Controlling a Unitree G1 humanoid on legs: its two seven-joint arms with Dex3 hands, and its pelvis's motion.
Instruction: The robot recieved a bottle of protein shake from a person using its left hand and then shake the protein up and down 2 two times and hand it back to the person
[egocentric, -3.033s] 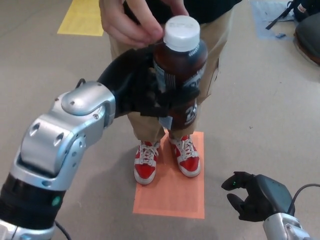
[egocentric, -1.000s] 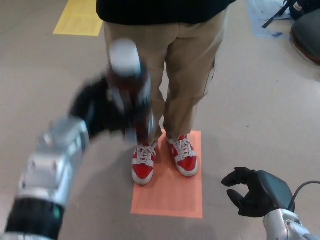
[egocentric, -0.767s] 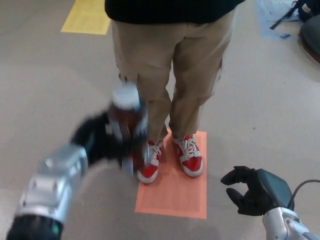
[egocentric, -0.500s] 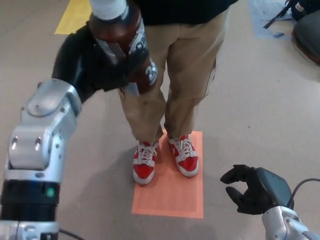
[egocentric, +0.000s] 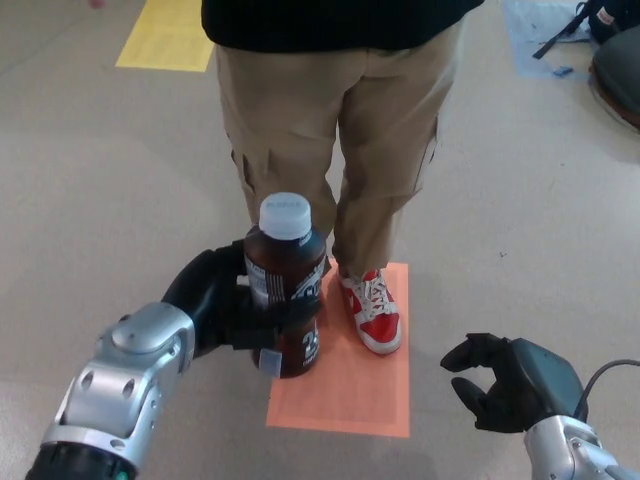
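Left hand (egocentric: 222, 300) is wrapped around one bottle (egocentric: 285, 290), its black fingers (egocentric: 275, 322) pressed across the label at mid-height. That bottle stands upright in the grip, dark brown, with one white cap (egocentric: 285, 215) on top and a white label with large numerals partly covered by the fingers. A silver forearm (egocentric: 125, 385) runs from the hand down to the lower left corner.

Right hand (egocentric: 500, 380) sits low at the lower right, holding nothing, its fingers curled loosely with a gap between thumb and fingers.

Behind the bottle stands one person (egocentric: 335, 120) in tan trousers and a dark top, seen from the waist down. One red and white shoe (egocentric: 373, 312) shows just right of the bottle; the other foot is hidden behind it. Both bottle and shoe lie over one orange floor patch (egocentric: 360, 395). One yellow patch (egocentric: 170, 35) lies at the upper left, well apart.
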